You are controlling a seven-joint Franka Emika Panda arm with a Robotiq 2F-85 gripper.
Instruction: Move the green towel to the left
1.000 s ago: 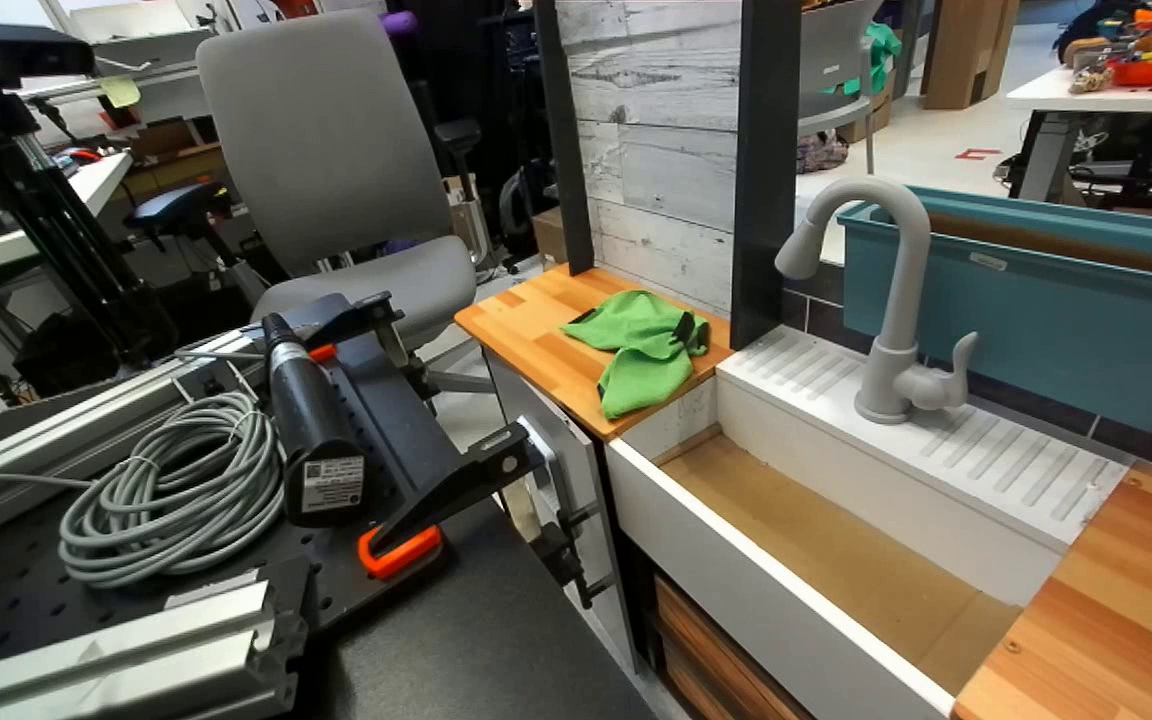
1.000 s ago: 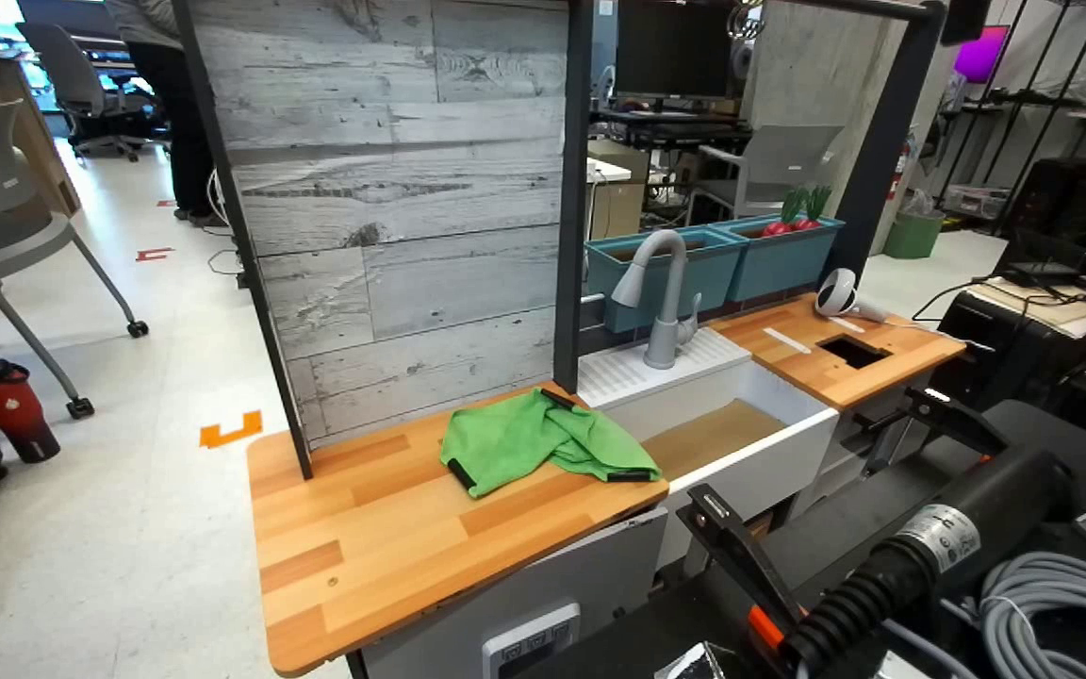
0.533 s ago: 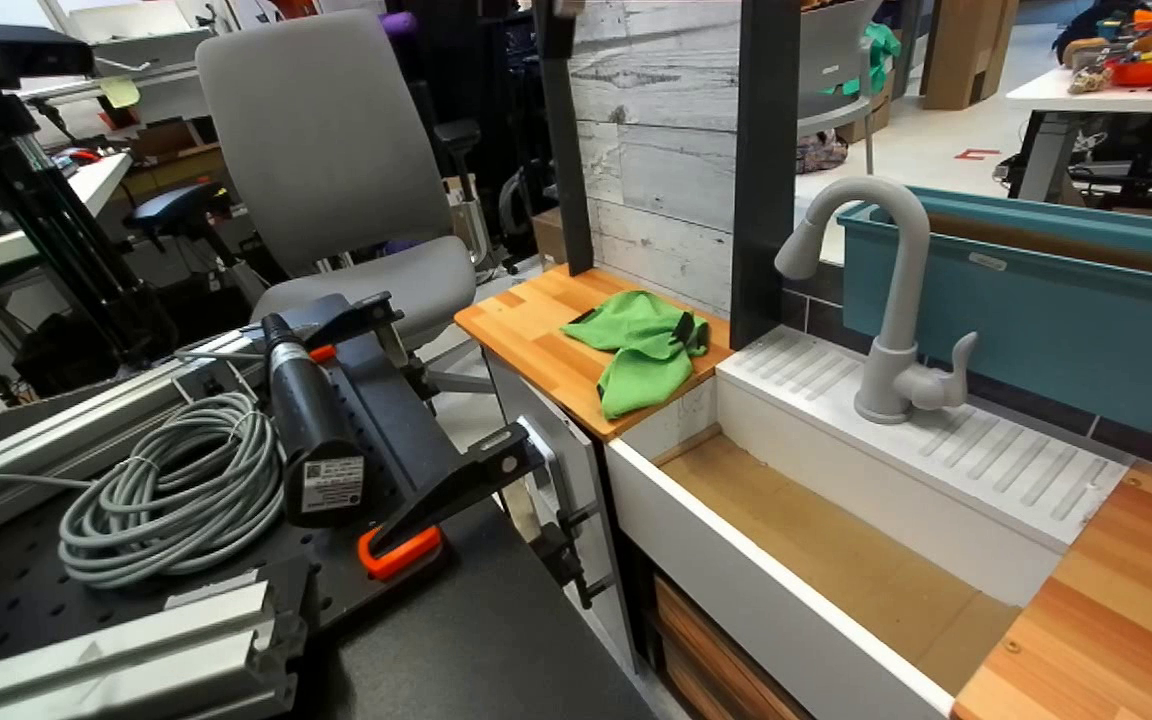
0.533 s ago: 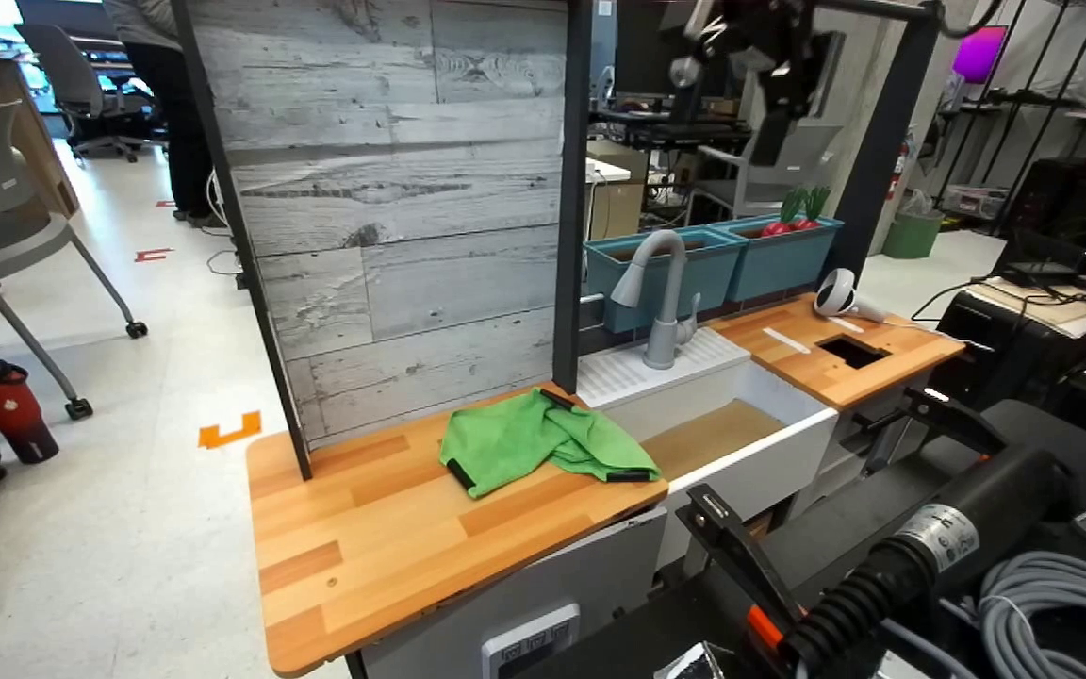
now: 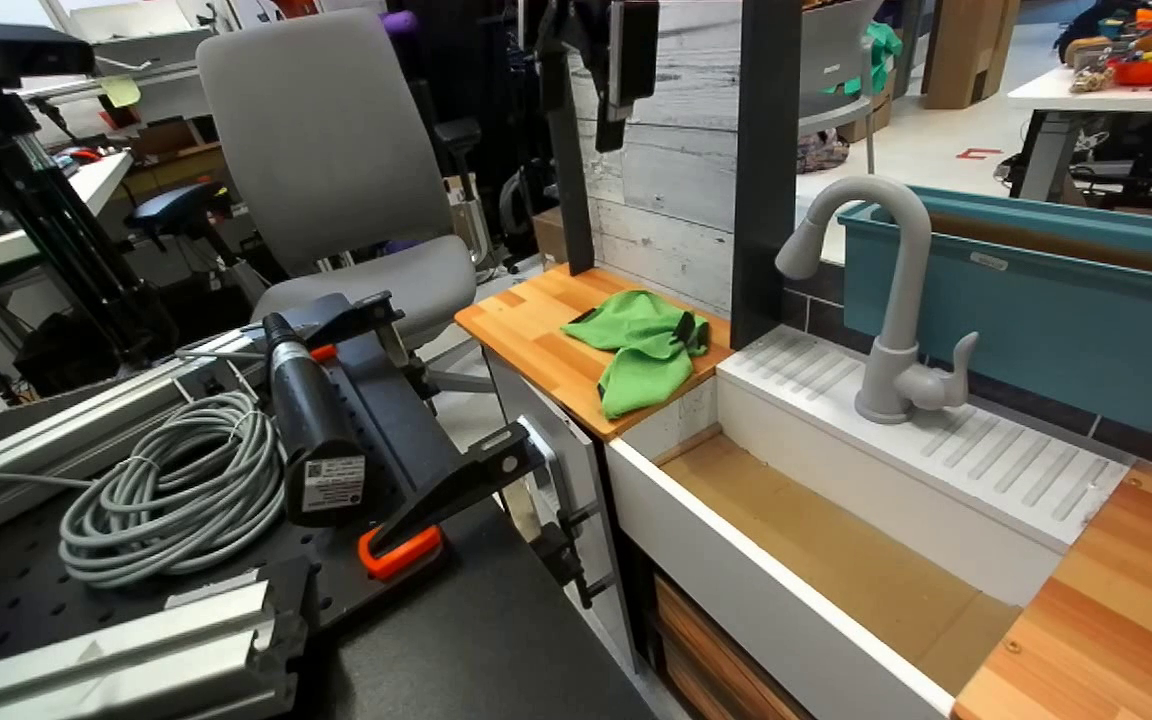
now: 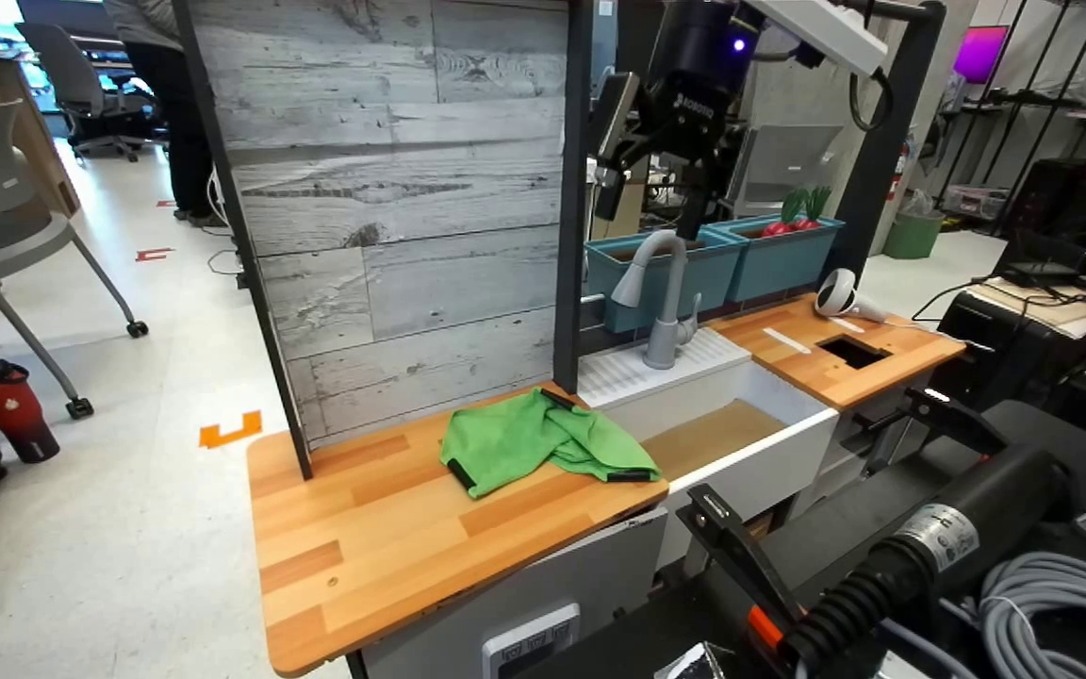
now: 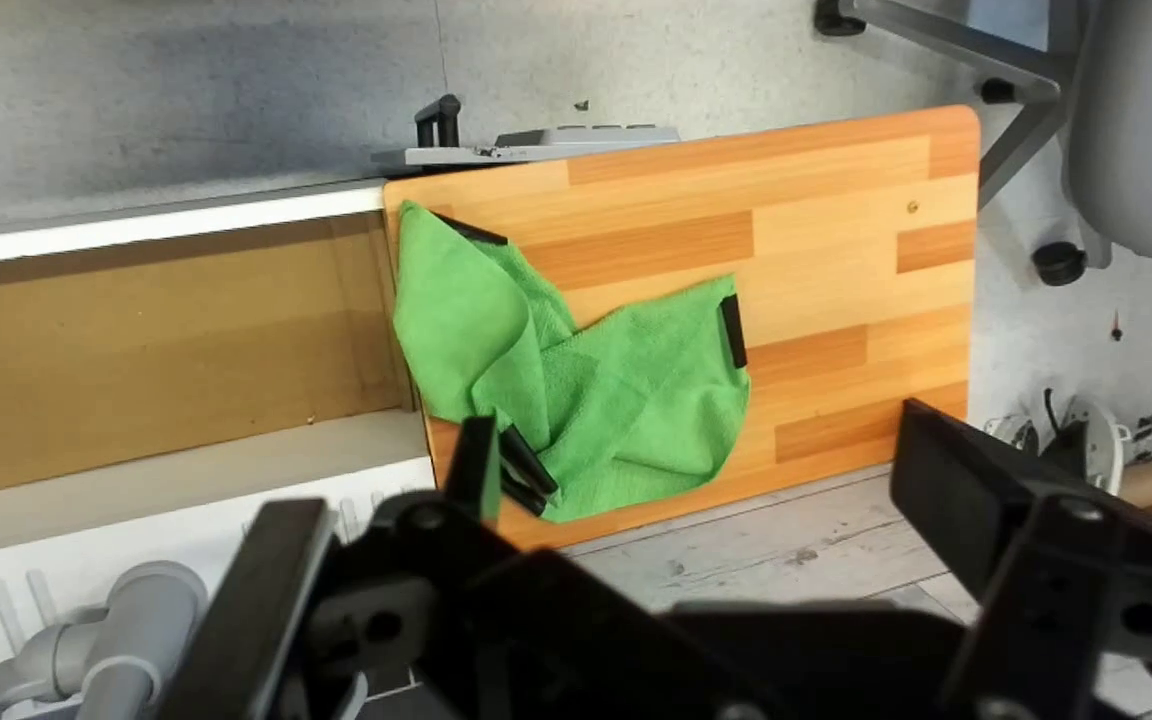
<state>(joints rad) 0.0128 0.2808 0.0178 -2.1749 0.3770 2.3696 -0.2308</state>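
While the towel (image 6: 505, 443) lies rumpled on the surface (image 6: 364, 556), at the end beside the sink (image 6: 750, 486) in an exterior view, the end effector (image 6: 650, 206) hangs well above it, fingers (image 6: 692, 215) parted and holding nothing. In an exterior view where the panel (image 5: 671, 190) stands behind it, only part of the end effector shows, at the top edge; how far its fingers part cannot be told there. Towel again on the surface, near the panel and apart from the tap (image 5: 906, 290). Wrist view: fingers spread wide, nothing clamped between them; towel below, one finger crossing its outline, by line of sight only in my judgement. Progress estimate: no part of the move itself looks done; at most this is the approach step. To do: descend, pinch a fold, carry or drag the towel, let go, retreat. "Left" probably means away from the sink, as it reads in both exterior views, where the surface runs on past the towel; the wrist view is turned, with the sink on its left side. No marked goal shows, so how far to go is a guess.
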